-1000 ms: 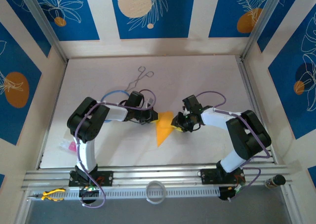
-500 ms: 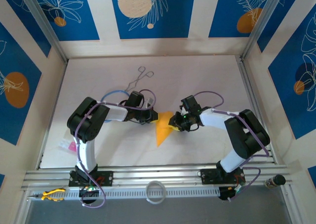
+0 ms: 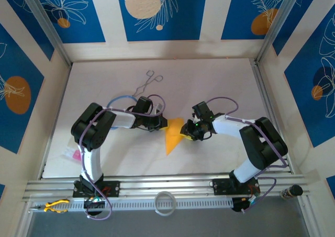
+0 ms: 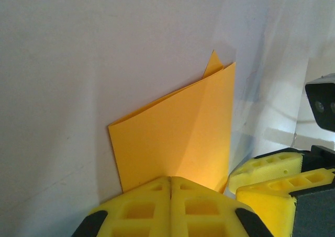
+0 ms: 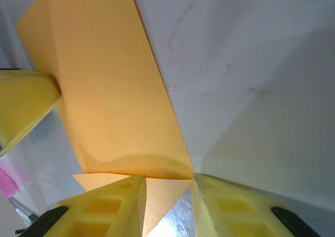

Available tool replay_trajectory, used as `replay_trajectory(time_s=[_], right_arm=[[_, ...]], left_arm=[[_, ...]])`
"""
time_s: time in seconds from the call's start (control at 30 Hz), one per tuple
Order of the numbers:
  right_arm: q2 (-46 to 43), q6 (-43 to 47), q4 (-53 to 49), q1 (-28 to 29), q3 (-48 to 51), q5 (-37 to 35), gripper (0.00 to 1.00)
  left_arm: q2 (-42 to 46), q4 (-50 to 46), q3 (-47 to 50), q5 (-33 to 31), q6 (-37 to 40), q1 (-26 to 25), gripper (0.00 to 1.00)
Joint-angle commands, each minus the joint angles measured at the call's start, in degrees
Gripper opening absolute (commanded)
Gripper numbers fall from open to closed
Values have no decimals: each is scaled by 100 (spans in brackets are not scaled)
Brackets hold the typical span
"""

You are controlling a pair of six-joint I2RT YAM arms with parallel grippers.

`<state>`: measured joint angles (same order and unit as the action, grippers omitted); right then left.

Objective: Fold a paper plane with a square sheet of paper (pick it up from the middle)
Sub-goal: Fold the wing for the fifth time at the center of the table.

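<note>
Along the near rail a white ring (image 3: 166,202) lies between the two arm bases, and just past the left base a small pink slip (image 3: 73,154) sits at the edge of the white table (image 3: 220,80). Mid-table, between the two wrists, lies the paper plane (image 3: 172,136), only partly made: from above it reads as an orange-yellow triangle with its point toward the near edge and its wide end held between the grippers.

At the wide end's left side, the left gripper (image 3: 162,125) has its yellow fingers (image 4: 141,208) brought together, tips resting on the paper's edge. Whether a layer is pinched between them or simply pressed to the table I cannot tell. The left wrist view shows a diagonal crease across the sheet and a second layer peeking out at its far corner.

At the right side, the right gripper (image 3: 185,132) stands with its jaws apart. In its own wrist view a folded flap ends just ahead of the fingertips and a lower layer of paper shows in the gap between them.

Beyond the work, near the far wall, a pair of metal tongs (image 3: 148,83) lies well apart from the paper.

My judgement is that a mid-sequence fold is in hand, with the left side acting as anchor. The next move likely calls for the right fingers to catch the free edge and bring it over to the centre crease, keeping the layers aligned while the left side holds firm.
</note>
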<state>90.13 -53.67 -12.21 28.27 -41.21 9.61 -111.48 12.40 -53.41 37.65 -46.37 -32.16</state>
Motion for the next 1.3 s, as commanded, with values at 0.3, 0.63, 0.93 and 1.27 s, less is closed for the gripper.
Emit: replay_trajectory(time_s=[0.3,0.63,0.93,1.27], right_arm=[[385,-115,304,93,-74,298,29],[246,-234,870,43,-80,498,30],[35,296,1228,-178,95,903,35],[333,1257,1196,-390,-271,1439,37]], left_arm=[[32,-521,122,-140,76,-41,1],[22,-520,128,-128,84,-39,1],[12,-509,127,-122,84,-35,1],[30,-502,133,-126,84,-36,0]])
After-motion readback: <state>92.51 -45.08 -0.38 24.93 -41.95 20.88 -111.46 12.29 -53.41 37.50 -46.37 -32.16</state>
